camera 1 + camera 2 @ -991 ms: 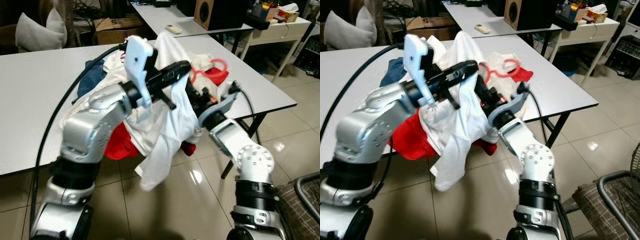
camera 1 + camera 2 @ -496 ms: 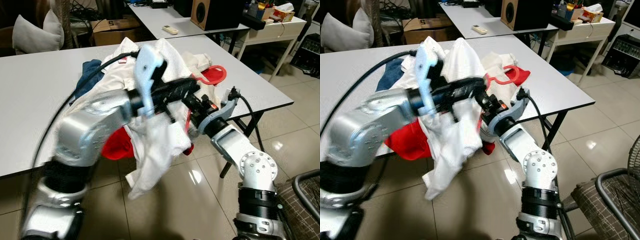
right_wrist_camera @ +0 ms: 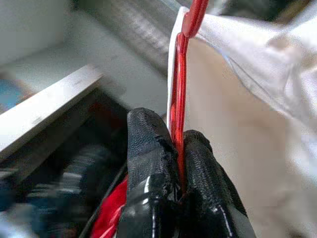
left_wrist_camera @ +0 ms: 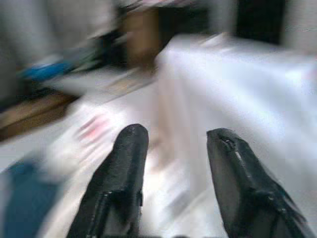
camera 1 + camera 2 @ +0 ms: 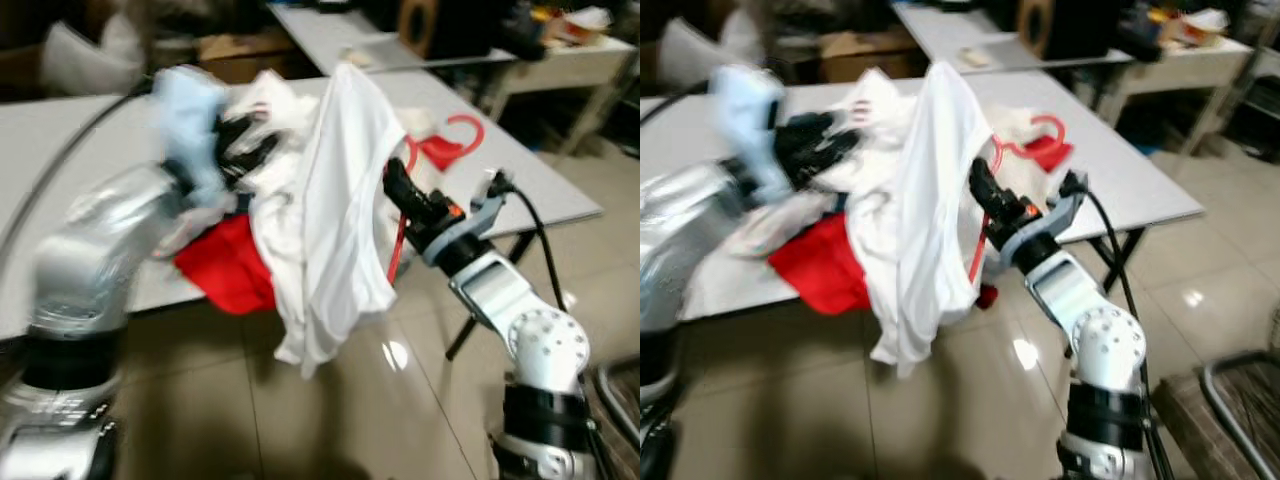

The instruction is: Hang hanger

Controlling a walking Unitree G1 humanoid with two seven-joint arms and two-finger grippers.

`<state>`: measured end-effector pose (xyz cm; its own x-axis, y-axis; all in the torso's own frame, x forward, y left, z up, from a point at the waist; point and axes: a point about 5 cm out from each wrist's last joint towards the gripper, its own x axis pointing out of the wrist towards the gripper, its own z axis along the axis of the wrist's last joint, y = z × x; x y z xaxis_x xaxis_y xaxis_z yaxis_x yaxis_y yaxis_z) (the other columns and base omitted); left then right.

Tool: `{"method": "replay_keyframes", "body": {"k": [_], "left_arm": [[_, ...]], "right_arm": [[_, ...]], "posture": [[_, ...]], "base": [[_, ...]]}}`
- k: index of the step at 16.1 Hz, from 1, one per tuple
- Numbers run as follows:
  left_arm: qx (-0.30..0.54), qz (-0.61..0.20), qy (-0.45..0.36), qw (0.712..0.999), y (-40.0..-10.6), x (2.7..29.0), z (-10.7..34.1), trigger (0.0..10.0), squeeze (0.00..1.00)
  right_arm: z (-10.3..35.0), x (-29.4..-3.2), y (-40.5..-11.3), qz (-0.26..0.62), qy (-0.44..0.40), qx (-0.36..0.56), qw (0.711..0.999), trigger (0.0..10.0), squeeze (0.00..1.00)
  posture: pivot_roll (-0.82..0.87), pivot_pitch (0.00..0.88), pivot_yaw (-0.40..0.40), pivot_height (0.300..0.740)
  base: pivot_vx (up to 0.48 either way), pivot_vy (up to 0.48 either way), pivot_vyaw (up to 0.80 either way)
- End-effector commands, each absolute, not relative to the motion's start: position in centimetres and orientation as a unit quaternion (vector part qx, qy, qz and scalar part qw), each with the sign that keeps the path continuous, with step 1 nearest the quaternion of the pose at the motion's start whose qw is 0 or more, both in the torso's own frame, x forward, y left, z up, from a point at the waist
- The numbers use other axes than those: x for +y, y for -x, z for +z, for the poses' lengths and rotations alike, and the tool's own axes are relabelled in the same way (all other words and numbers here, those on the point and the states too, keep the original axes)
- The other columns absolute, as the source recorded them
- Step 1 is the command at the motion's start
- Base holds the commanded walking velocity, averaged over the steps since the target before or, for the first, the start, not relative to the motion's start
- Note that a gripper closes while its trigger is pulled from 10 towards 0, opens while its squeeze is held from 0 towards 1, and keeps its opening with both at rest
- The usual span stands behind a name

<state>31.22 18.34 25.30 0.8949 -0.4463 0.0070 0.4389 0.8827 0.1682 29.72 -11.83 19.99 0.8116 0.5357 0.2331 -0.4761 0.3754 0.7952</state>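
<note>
Right gripper (image 3: 178,163) pinched on red hanger (image 3: 179,99) | hanger carries white shirt (image 5: 345,200) raised above table (image 5: 560,195) edge | left gripper (image 4: 173,148) fingers apart (blurred), over clothes pile (image 5: 230,270)

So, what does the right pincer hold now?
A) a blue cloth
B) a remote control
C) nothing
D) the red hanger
D: in the right wrist view the right pincer is closed on the thin red hanger, with the white shirt draped on it.
</note>
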Motion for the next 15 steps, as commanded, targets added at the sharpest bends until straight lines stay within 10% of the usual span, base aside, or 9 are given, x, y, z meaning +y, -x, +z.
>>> {"method": "replay_keyframes", "body": {"k": [1,5,9,15], "left_arm": [[-0.006,-0.193,-0.089,0.977,-30.6,19.7,24.3,10.0,0.93],[0.017,-0.114,-0.055,0.992,-28.9,21.4,21.4,10.0,0.93],[0.023,-0.119,-0.051,0.991,-27.5,19.9,20.0,10.0,0.55],[0.053,-0.104,-0.090,0.989,-26.2,19.7,17.9,10.0,0.46]], "right_arm": [[20.7,-11.7,-29.0,0.341,-0.463,0.015,0.818,10.0,0.00],[21.4,-11.7,-27.4,0.412,-0.449,0.009,0.793,10.0,0.00],[21.3,-11.5,-27.4,0.430,-0.425,0.021,0.796,10.0,0.00],[20.3,-11.8,-27.0,0.412,-0.397,0.036,0.820,10.0,0.00]], "posture": [[-0.10,0.000,-0.003,0.740],[-0.09,0.000,-0.034,0.740],[-0.07,0.000,-0.069,0.740],[-0.06,0.000,-0.067,0.740]], "base": [[0.000,0.000,0.80],[0.000,0.000,0.80],[0.000,0.000,0.80],[0.000,0.000,0.80]]}}
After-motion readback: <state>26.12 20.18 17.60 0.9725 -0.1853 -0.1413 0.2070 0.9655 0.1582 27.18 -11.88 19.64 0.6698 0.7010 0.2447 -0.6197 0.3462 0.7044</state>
